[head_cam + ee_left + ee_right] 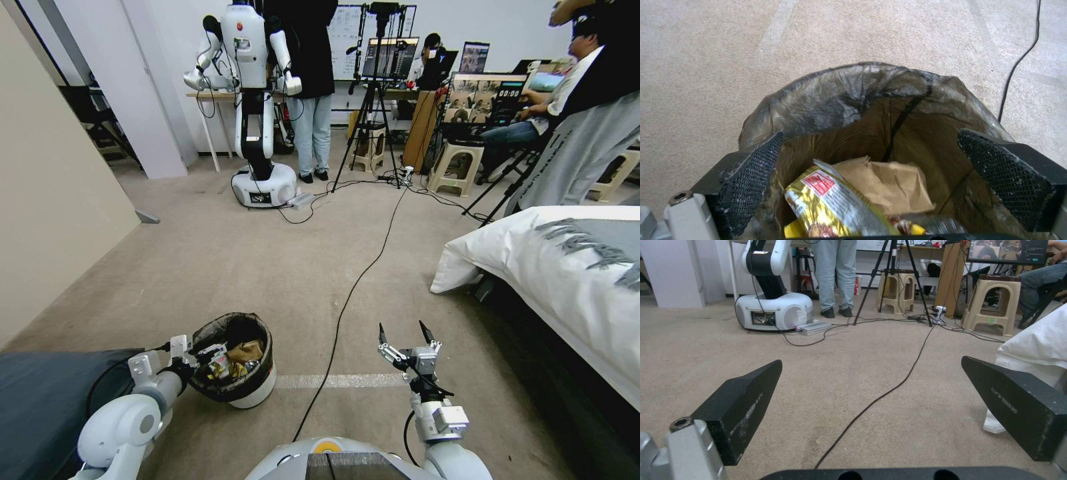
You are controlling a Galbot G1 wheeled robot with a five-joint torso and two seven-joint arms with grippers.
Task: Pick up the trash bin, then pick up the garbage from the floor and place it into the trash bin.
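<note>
The trash bin (257,393) is white with a crinkled black bag (826,96) folded over its rim, and it stands on the carpet at my front left. Inside it lies garbage: a yellow snack wrapper (835,203) and a brown paper scrap (893,186). My left gripper (215,360) hovers at the bin's near-left rim, open, its fingers (751,173) spread wide over the opening (870,133). My right gripper (402,327) hangs open above bare carpet to the right of the bin, holding nothing (871,360).
A black cable (347,300) runs across the carpet between the grippers. A bed with a white cover (533,267) fills the right side. A dark mat (47,393) lies at the front left beside a beige wall. Another robot (257,133), a tripod and stools stand at the back.
</note>
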